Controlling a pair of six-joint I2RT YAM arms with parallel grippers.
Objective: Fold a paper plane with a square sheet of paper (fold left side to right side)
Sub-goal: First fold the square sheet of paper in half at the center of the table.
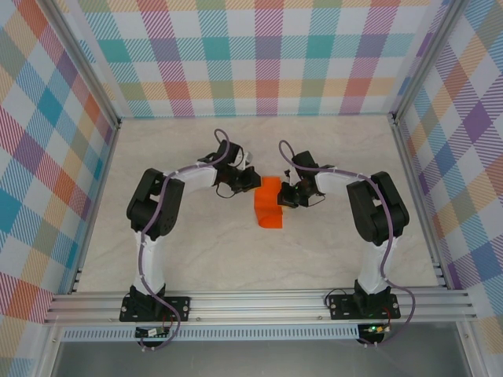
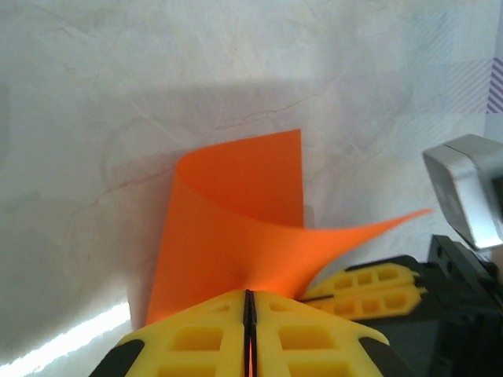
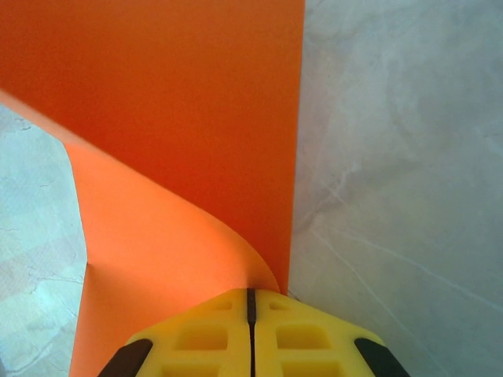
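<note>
The square sheet of paper (image 1: 269,209) is bright orange and lies mid-table, partly lifted and curled over itself. In the left wrist view the sheet (image 2: 236,236) rises from the table and bends toward my left gripper (image 2: 250,292), whose yellow fingers are shut on its edge, with orange showing in the slit. The right gripper's yellow fingers (image 2: 369,284) lie just to the right, under a raised corner. In the right wrist view my right gripper (image 3: 251,290) is shut on the curled flap of the sheet (image 3: 173,118). From above, the left gripper (image 1: 250,182) and right gripper (image 1: 284,195) flank the paper's far end.
The tabletop (image 1: 189,251) is pale marble-patterned, walled on three sides by plaid panels (image 1: 259,55). An aluminium rail (image 1: 259,302) with both arm bases runs along the near edge. A grey camera housing (image 2: 468,188) on the right arm sits close to the left gripper.
</note>
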